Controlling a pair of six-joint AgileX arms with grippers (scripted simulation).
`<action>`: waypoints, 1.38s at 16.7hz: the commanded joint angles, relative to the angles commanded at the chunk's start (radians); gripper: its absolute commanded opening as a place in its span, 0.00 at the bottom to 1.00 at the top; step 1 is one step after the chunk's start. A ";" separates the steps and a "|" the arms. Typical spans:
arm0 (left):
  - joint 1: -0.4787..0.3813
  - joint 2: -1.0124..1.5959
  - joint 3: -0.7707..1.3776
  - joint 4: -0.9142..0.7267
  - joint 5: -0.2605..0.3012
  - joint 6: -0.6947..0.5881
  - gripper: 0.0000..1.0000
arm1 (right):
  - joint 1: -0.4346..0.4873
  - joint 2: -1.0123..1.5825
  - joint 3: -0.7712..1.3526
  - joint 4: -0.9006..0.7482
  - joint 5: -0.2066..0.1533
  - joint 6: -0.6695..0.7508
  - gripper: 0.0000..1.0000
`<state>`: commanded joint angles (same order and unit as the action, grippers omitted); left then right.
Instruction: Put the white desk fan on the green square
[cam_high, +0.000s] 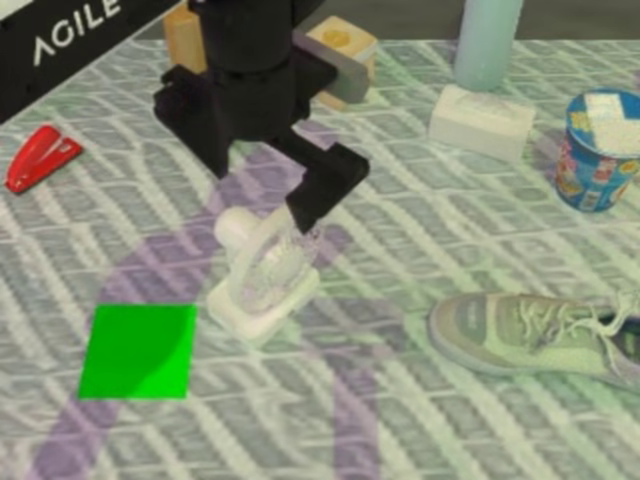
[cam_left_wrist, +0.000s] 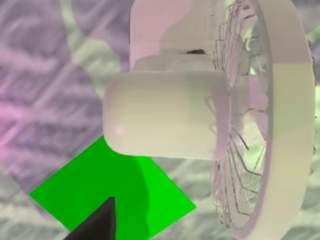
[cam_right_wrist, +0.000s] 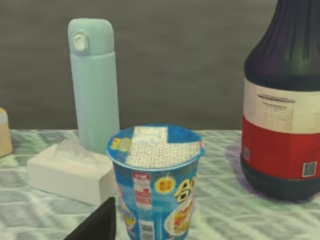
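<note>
Nearest the lower edge of the top view, at about seven o'clock from the centre, the green square (cam_high: 138, 351) lies flat on the patterned worktop (cam_high: 420, 430), bare and apart from everything else. Just up and to its right, near the middle of the view, the white desk fan (cam_high: 262, 275) stands upright on its flat rectangular base, close beside the patch but not on it; the base's corner sits a little off the patch's upper right corner. The fan's axis runs from the stubby motor back at roughly ten o'clock to the round wire grille facing about four o'clock, while the long side of the base runs from about eight o'clock to two o'clock. Over the fan hangs the left tool (cam_high: 305, 235), its dark fingers at the top of the grille ring; whether they are spread or pinching the ring I cannot tell. In the left wrist view the motor back and ring fill the frame, with the patch on the worktop beyond. Further off, a grey sneaker (cam_high: 535, 335) lies at four o'clock, a red stapler (cam_high: 40, 158) at ten o'clock, a white tissue box (cam_high: 480, 122) and a noodle cup (cam_high: 598, 150) toward two o'clock. Only a dark fingertip of the right tool (cam_right_wrist: 95, 225) appears in its own wrist view, so its state I cannot tell.
</note>
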<state>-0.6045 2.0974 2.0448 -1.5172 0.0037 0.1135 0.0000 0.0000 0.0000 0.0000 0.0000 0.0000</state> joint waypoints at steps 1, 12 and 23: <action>-0.001 -0.001 -0.003 0.003 0.000 0.001 1.00 | 0.000 0.000 0.000 0.000 0.000 0.000 1.00; -0.003 -0.018 -0.225 0.206 0.000 0.002 1.00 | 0.000 0.000 0.000 0.000 0.000 0.000 1.00; -0.003 -0.018 -0.225 0.206 0.000 0.002 0.25 | 0.000 0.000 0.000 0.000 0.000 0.000 1.00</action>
<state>-0.6078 2.0796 1.8196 -1.3109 0.0036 0.1157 0.0000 0.0000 0.0000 0.0000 0.0000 0.0000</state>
